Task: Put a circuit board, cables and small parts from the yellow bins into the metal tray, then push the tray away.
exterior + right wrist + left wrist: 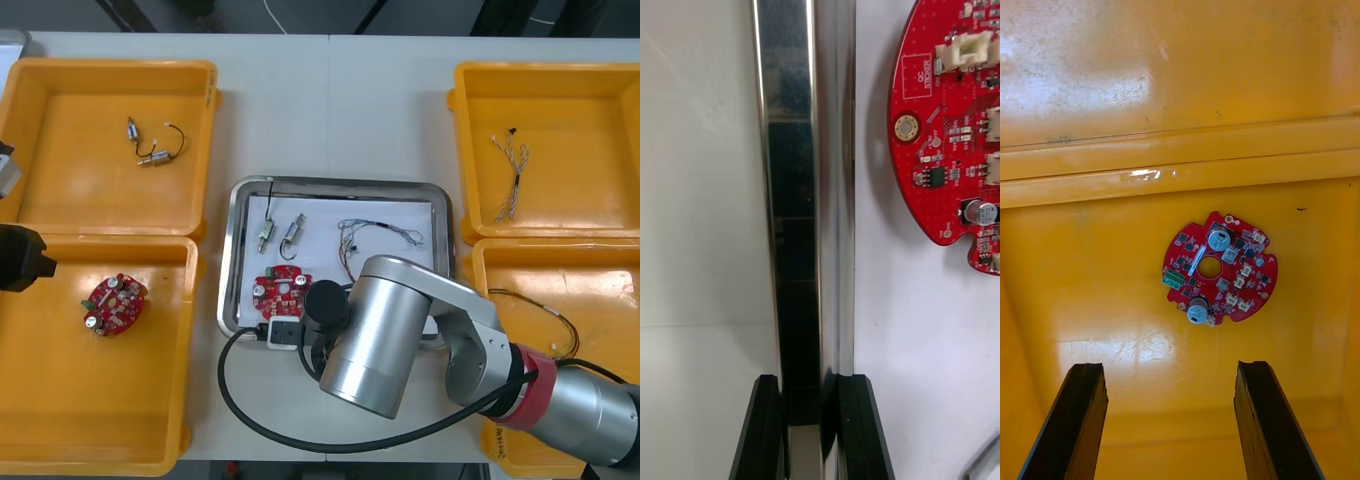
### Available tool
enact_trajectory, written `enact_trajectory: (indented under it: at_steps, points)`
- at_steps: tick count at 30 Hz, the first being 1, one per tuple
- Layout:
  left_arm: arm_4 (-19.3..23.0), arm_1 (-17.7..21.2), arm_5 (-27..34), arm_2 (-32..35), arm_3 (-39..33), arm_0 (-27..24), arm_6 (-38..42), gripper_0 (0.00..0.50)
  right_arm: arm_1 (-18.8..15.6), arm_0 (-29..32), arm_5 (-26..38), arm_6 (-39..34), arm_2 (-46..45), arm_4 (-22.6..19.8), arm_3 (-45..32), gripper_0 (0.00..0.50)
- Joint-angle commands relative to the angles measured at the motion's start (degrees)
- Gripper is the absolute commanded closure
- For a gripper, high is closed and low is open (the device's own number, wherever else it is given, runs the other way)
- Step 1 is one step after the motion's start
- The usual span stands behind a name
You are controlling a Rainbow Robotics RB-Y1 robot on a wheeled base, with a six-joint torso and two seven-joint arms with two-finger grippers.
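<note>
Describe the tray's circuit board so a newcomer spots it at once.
Find the metal tray between the yellow bins. The circuit board lies in its near left corner, beside the rim the right hand grips. Its twin, before the open left hand, lies on yellow; this one on white.

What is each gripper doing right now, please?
Left gripper: open, near the circuit board in a yellow bin.
Right gripper: closed on the rim of the metal tray.

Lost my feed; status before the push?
Right hand shut on tray rim. Left hand open near board in bin. Tray loaded; nothing ahead of it.
</note>
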Motion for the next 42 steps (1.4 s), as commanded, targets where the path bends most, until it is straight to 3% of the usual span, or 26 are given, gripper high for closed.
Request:
enact_trajectory:
  at_steps: [1,7,19,42]
  points:
    - [0.38,2.52,0.37,1.45,-1.74,0.97,0.95,0.0,-2.67,-4.34,-0.47,1.61,1.8,-1.4,-1.95,0.5]
    - [0.38,2.52,0.37,1.45,-1.74,0.97,0.95,0.0,-3.73,-7.5,-0.38,1.97,2.06,-5.01,-1.95,0.5]
    - [0.38,2.52,0.37,1.45,-1.74,0.97,0.95,0.0,-5.05,-10.84,0.06,2.05,2.15,-8.26,-1.6,0.5]
    - [0.38,2.52,0.37,1.45,-1.74,0.97,0.95,0.0,-3.46,-19.19,-0.03,2.4,2.15,-12.39,7.02,0.5]
